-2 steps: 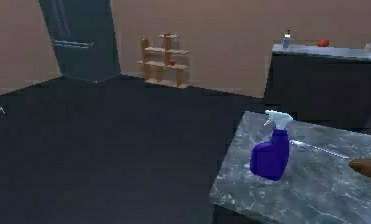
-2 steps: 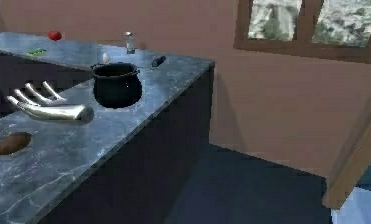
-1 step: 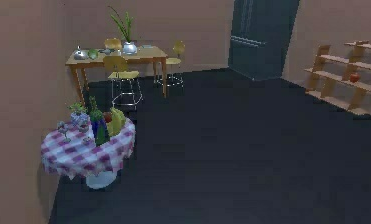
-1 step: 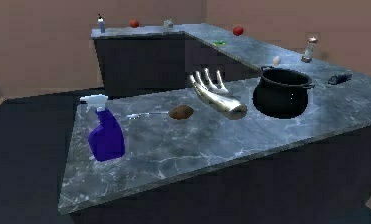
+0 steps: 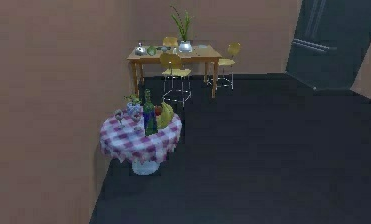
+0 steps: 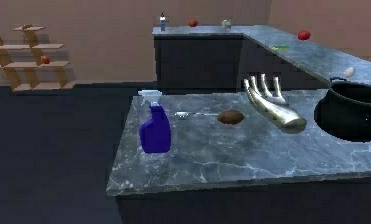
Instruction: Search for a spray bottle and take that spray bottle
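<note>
**Spray bottle found on the counter, taking not yet done**

We find the blue plastic spray bottle with a white trigger head (image 6: 155,127) standing upright on the grey marbled countertop (image 6: 208,165). It is near that counter's left edge in the arm side view, set back a little from its near edge. Its long axis runs straight up, and the trigger head seems to point toward the counter's left edge.

On the same counter, just beside the bottle, lies a small silvery utensil (image 6: 183,115). Farther along lie a brown oval lump (image 6: 230,117) and a pale metallic pronged piece (image 6: 271,103), with a dark round pot (image 6: 351,105) at the counter's right end.

We judge the search finished. The coming move turns on the bottle sitting left of the view's middle, so we expect the base must shift to line the arm up with it. Of the gripper's fingers we cannot tell the state, nor which way the bottle lies from them.
</note>
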Controlling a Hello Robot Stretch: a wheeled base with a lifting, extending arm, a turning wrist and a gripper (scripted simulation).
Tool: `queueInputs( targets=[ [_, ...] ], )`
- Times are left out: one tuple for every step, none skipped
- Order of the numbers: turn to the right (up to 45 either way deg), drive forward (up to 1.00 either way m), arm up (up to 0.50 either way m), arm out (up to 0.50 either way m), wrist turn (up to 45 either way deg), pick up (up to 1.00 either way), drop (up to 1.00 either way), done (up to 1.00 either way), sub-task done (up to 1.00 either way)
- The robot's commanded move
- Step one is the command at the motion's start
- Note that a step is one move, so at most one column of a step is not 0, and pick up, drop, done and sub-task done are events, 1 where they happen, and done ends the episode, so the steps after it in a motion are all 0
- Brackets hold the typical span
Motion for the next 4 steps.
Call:
queueInputs(
  targets=[
    [0.0, 0.00, 0.50, 0.00, 0.0, 0.00, 0.00, 0.00, 0.00],
    [0.0, 0.00, 0.38, 0.00, 0.0, 0.00, 0.00, 0.00, 0.00],
    [0.0, 0.00, 0.00, 0.28, 0.0, 0.00, 0.00, 0.00, 0.00],
    [0.0, 0.00, 0.00, 0.00, 45.0, 0.00, 0.00, 0.00, 0.00]
  ],
)
